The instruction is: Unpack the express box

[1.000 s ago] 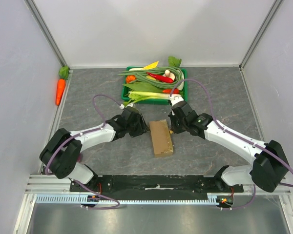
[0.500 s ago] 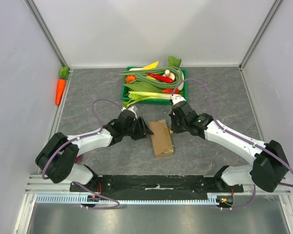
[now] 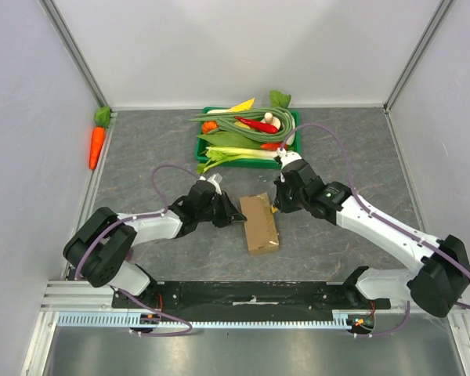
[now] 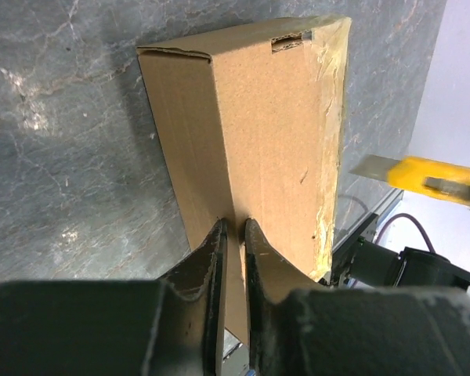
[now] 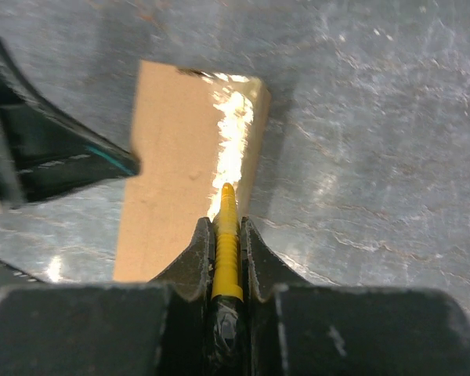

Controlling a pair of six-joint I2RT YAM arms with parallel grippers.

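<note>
**Mid-frame, express box (image 3: 260, 222) flanked by both arms**

Plain brown cardboard, it lies flat on the bench (image 3: 141, 164), glossy tape along its seam. Over it the right pincer (image 5: 226, 223) clamps a yellow knife (image 5: 226, 266), tip at that tape. At its edge the left pincer (image 4: 234, 227) has fingers nearly together.

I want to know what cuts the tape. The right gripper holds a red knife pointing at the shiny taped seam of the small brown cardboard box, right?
Nearly. The ribbed plastic knife in the right gripper is yellow, not red; the right wrist view shows it. It does point at the shiny taped seam of the small brown cardboard box.
</note>
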